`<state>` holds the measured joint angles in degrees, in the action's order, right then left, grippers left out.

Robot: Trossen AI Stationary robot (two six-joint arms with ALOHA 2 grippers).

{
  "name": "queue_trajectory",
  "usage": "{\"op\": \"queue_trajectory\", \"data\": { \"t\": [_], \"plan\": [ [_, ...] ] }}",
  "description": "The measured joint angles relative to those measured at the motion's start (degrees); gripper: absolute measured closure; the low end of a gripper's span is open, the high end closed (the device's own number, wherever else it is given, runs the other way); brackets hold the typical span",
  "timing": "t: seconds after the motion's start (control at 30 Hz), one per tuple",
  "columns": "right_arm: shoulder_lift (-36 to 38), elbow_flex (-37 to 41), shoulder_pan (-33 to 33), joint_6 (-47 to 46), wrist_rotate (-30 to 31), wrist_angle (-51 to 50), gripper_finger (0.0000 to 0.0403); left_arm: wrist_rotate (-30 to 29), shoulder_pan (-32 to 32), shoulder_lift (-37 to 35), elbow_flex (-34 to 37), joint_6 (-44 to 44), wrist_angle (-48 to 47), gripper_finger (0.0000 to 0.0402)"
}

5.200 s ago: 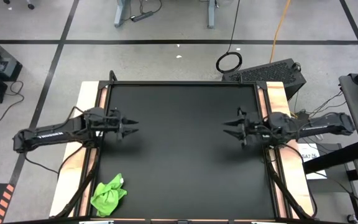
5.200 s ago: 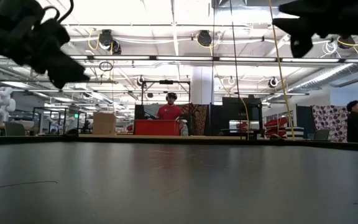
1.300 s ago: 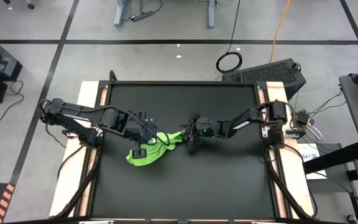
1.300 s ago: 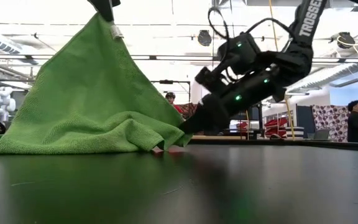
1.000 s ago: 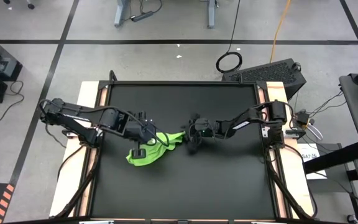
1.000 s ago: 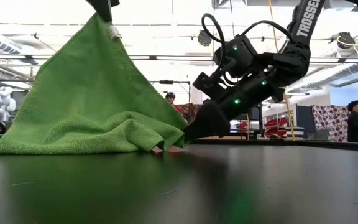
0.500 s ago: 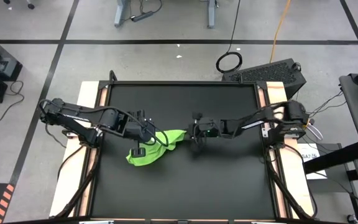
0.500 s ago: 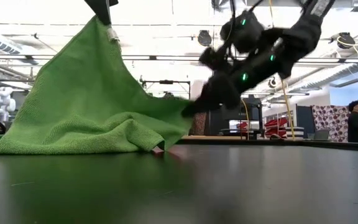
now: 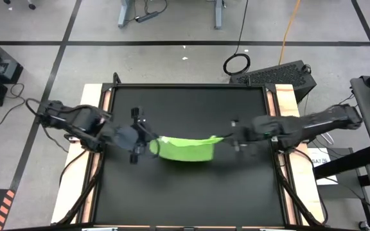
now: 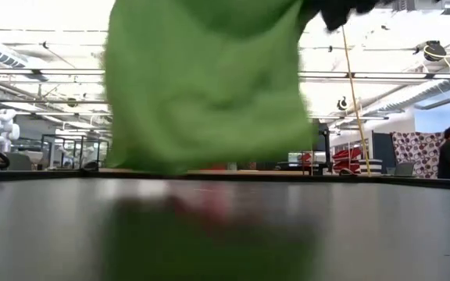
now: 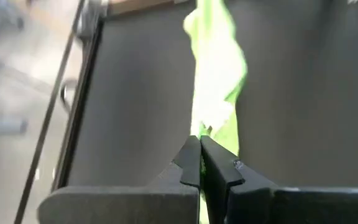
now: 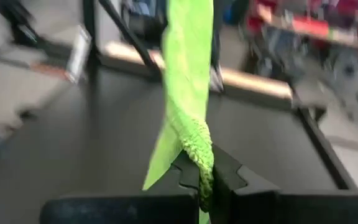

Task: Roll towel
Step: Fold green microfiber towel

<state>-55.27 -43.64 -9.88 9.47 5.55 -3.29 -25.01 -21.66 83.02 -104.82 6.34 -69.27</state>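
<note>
The lime-green towel (image 9: 185, 148) hangs spread between my two grippers over the middle of the black table (image 9: 191, 192). My left gripper (image 9: 152, 142) is shut on its left end, and my right gripper (image 9: 226, 136) is shut on its right end. In the low view the towel (image 10: 205, 86) hangs as a blurred sheet whose lower edge is just above the table top. A dark part of the right gripper (image 10: 342, 12) shows at its upper right corner. In each wrist view the towel runs away from the shut fingers toward the other arm. My left gripper pinches the towel's left end (image 11: 204, 129) between its two fingers. The fingers slant down from the table's left side. The towel runs on from them toward the other arm, lifted off the table. My right gripper pinches a bunched edge at the towel's right end (image 12: 196, 148) between its two fingers. It comes nearly level from the table's right side. The cloth stretches away toward the left gripper and sags in between, clear of the table.
The black table top has wooden strips (image 9: 286, 102) along its left and right sides. Beyond the far edge, cables and a dark box (image 9: 275, 74) lie on the floor. People (image 10: 448, 152) show far off in the room behind the table.
My right gripper has shut on the towel's right edge, then risen and drawn back toward the table's right edge. My left gripper has gone up. The towel, a heap with one end held high, has been lifted clear and spread out between the two grippers.
</note>
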Motion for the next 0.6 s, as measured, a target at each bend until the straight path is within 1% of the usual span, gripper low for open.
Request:
{"op": "queue_trajectory", "data": {
  "t": [0.13,0.23,0.4,0.5,0.6],
  "plan": [
    [8.90,0.00,-3.12,0.16,-2.51,-1.25,0.0402,-0.54,-3.26,-0.02,-3.49,-4.17,3.96,0.0400],
    [12.41,0.00,-5.00,-0.71,-4.68,-1.73,0.0402,0.46,-4.87,0.05,-3.62,-6.91,6.92,0.0400],
    [12.04,0.00,-8.11,-1.27,-9.75,-1.95,0.0403,5.23,-6.34,2.15,-3.62,-8.84,8.89,0.0400],
    [10.14,0.00,-10.43,-1.80,-12.22,-1.88,0.0403,10.77,-7.40,4.37,-3.60,-10.81,8.87,0.0400],
    [8.15,0.00,-12.91,-2.45,-16.25,-1.22,0.0403,16.61,-9.38,6.72,-3.60,-15.15,8.98,0.0400]
  ]
}}
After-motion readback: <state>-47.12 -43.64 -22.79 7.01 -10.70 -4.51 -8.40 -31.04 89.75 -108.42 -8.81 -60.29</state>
